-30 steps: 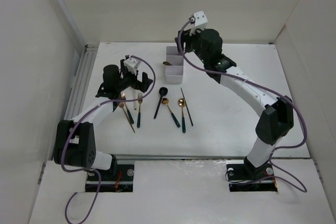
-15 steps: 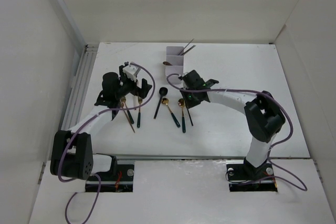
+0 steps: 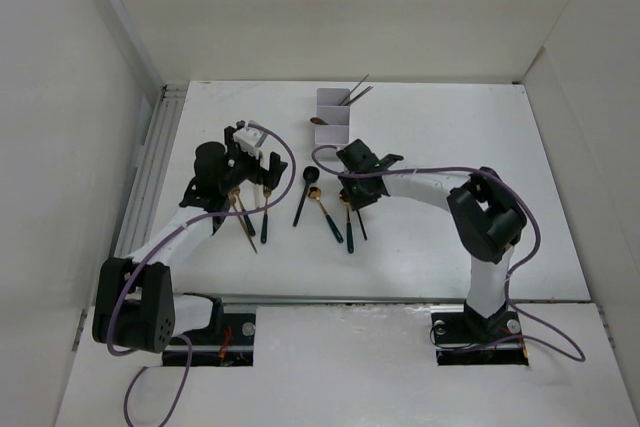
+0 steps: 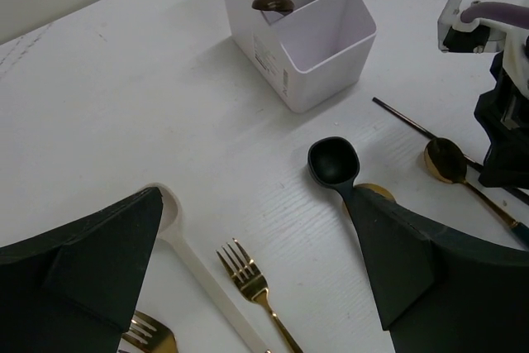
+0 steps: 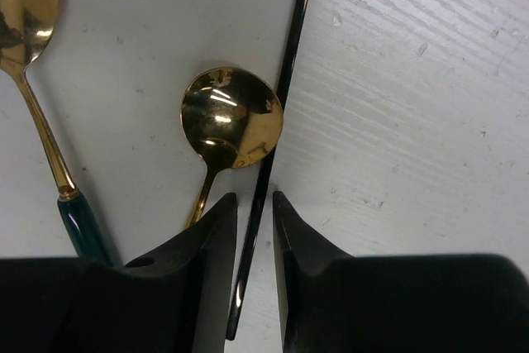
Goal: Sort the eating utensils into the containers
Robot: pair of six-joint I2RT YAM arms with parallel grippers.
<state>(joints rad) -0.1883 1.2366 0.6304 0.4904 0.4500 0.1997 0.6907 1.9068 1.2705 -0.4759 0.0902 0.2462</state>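
The whole move turns on how the chopstick (image 5: 285,80) lies to the right tool (image 5: 254,200). It lies flat on the bench, with its long axis running straight out ahead of the tool and passing through the gap between the two fingers. That puts it square across the line along which they close. The tool is open only a slit, with a thin strip of bench showing on each side of the stick, so we judge it has hold of nothing yet. A gold spoon (image 5: 231,117) lies just to the tool's left with its bowl touching the stick, so closing may nudge it. The white container (image 3: 333,117) stands beyond the tool, near. The left tool (image 4: 248,287) is spread wide and empty above a fork (image 4: 246,274), well apart from the stick. We think this pick belongs to the right arm.
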